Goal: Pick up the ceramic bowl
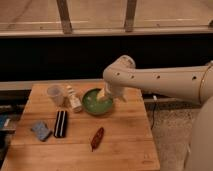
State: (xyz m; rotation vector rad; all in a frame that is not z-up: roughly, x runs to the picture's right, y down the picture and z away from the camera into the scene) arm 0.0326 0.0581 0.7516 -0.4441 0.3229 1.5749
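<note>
The ceramic bowl (95, 103) is round, glossy green with a paler inside, and sits on the wooden table (120, 145) near its back edge. My white arm reaches in from the right. My gripper (104, 96) points down at the bowl's right rim, with its yellowish fingers well above the bowl. The arm's wrist hides the bowl's right edge.
A clear plastic cup (55, 94) and a small white bottle (74, 100) stand left of the bowl. A black striped object (60, 123) and a blue sponge (41, 130) lie front left. A reddish-brown object (97, 138) lies in front of the bowl.
</note>
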